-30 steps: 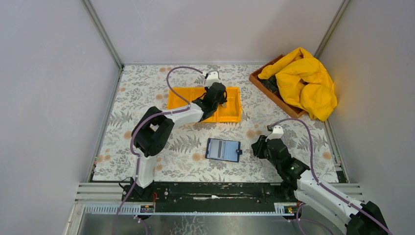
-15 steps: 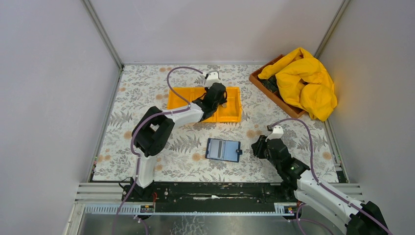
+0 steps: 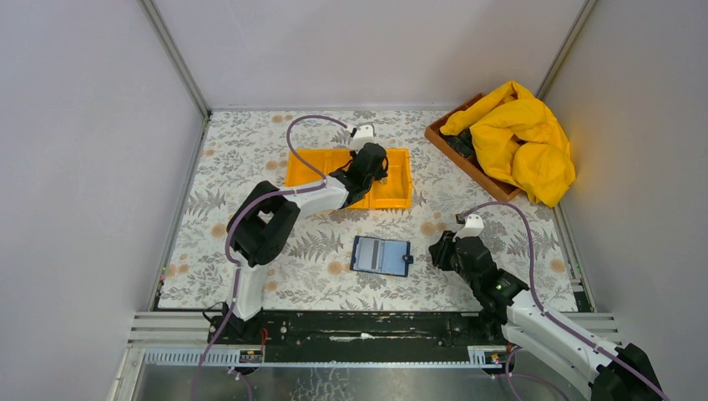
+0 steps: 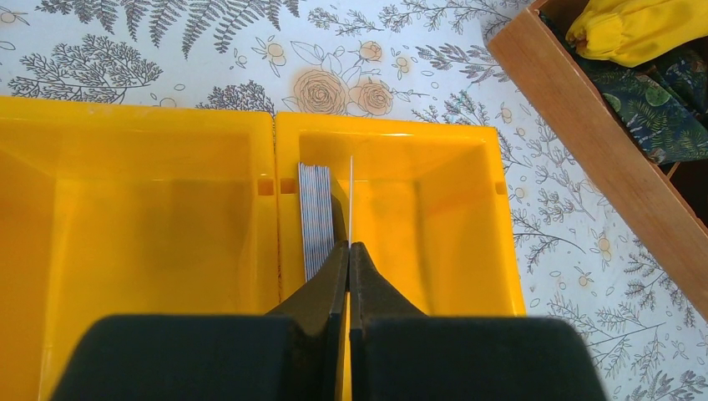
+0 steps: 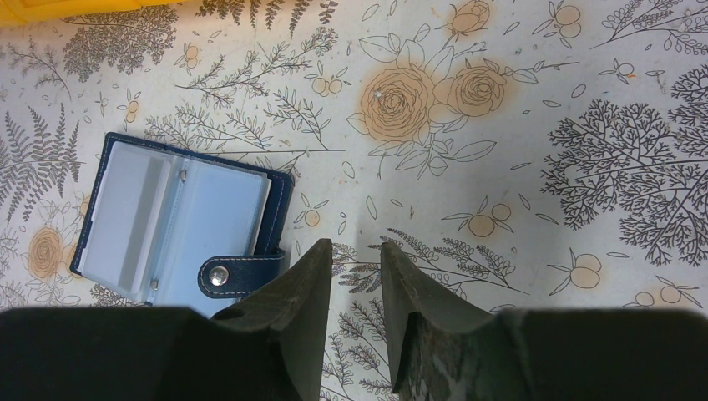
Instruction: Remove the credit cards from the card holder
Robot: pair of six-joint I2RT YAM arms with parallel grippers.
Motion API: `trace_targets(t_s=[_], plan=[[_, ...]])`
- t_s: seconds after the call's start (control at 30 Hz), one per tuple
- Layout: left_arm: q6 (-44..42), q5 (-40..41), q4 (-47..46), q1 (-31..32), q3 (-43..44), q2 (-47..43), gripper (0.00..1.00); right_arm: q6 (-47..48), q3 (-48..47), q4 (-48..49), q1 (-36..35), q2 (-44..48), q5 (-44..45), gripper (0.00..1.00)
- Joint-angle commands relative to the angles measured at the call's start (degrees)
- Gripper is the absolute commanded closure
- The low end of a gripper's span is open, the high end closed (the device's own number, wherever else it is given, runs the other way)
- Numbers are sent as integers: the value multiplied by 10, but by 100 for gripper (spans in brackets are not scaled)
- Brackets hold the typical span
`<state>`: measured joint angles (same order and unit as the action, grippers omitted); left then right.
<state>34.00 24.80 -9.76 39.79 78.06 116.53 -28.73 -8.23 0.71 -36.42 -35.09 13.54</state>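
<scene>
**Mia:** Why is the left gripper pinched so tight?

**Tom:** It has one thin card between its fingers, which are closed all the way on it. The card stands on its edge over the end part of the orange tray, the part nearest the wooden box.

**Mia:** Why on its edge?

**Tom:** I think so it can slip down next to the pile of cards. That pile leans on the wall between two parts of the tray.

**Mia:** What's in the part next door?

**Tom:** Nothing I can see.

**Mia:** Where is the card holder?

**Tom:** It lies open and flat on the table, well apart from the tray. Its grey pockets face up. I can't tell if a card hides inside.

**Mia:** And the right gripper?

**Tom:** It is just beside the holder's strap. Its fingers are a little apart and hold nothing. Maybe it is there to keep the holder from sliding.

**Mia:** What's in the wooden box?

**Tom:** A yellow cloth is heaped over it, with some dark leafy cloth under that.
</scene>
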Motion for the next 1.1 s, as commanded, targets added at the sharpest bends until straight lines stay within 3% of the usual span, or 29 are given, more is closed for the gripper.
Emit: trace_targets(t_s=[0.0,1.07], plan=[[-8,10,-6,3,-3,6,100,5,-11,21,0,2,15,65],[-22,12,-11,4,-12,-13,93,7,-11,22,0,3,13,65]])
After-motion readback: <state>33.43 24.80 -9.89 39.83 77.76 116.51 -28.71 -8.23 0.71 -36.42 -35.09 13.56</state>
